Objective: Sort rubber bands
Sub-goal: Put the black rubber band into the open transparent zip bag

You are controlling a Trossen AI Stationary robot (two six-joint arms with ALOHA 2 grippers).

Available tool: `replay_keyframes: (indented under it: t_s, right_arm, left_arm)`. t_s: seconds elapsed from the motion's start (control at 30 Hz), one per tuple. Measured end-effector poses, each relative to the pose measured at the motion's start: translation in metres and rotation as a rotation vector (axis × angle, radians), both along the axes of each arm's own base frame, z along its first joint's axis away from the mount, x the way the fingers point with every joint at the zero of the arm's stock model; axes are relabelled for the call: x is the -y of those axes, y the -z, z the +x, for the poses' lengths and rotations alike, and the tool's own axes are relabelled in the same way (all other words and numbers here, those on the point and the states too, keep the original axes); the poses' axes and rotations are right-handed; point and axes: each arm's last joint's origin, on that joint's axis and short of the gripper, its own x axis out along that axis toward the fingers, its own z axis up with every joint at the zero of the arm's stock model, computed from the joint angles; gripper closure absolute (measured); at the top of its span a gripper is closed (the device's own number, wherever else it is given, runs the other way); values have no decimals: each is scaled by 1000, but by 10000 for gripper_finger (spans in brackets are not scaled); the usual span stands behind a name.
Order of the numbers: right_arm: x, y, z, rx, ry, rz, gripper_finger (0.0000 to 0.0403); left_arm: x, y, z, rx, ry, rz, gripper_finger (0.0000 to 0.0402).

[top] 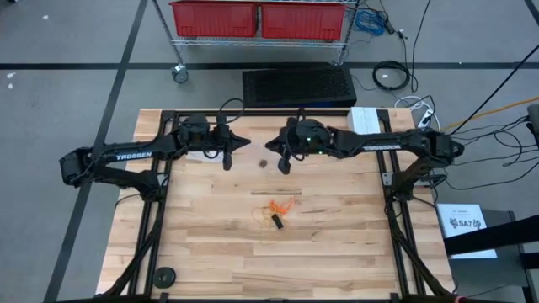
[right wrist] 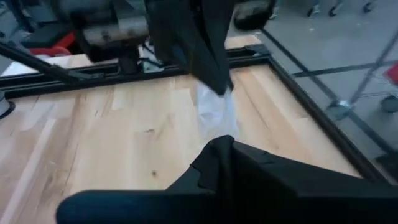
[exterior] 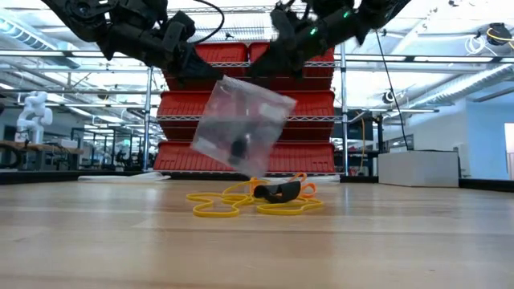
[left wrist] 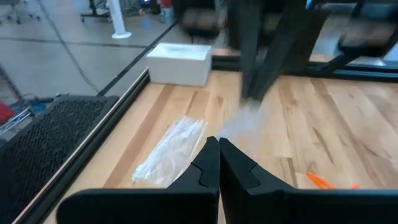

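Note:
A small clear plastic bag hangs above the table between my two grippers, with one black rubber band inside it. My left gripper is shut on the bag's upper left part, and my right gripper is shut on its upper right part. Below the bag, a little heap of orange, tan and black rubber bands lies on the wood; it also shows in the high view. From above, both grippers sit near the table's far middle. My left gripper pinches the clear bag's edge between its shut fingers, which slant down from the table's left. The bag is lifted clear and stretches across to the other arm's fingers. My right gripper pinches the bag's opposite edge between its shut fingers, coming in from the table's right and slanting down. The bag hangs clear of the table, tilted, below both holds.
A pile of spare clear bags lies near the far left edge, and a white box sits on the table near its far right corner. A black round disc rests at the near left corner. Red bins on a rack stand behind the table.

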Motion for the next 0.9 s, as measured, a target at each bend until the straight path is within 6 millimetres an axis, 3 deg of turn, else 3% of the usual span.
replay_keyframes:
  t_s: [0.1, 0.23, 0.37, 0.5, 0.63, 0.9]
  right_arm:
    - [-3, 3, -16, -156, 48, 68, 397]
    - [-18, 39, -33, -394, 91, 189, 396]
    - [-33, 76, -48, -472, 110, 280, 400]
    - [-32, 92, -54, -417, 158, 318, 387]
    - [-27, 103, -61, -432, 183, 325, 341]
    - [-20, 103, -63, -434, 204, 331, 201]
  left_arm:
    - [0, 1, 0, -12, -3, -2, 402]
    - [0, 1, 0, -12, -3, -1, 402]
    - [0, 1, 0, -11, -1, 6, 402]
    - [0, 1, 0, -11, 0, 7, 402]
    - [0, 1, 0, -10, -2, 2, 402]
    - [1, 1, 0, -12, 0, -1, 402]
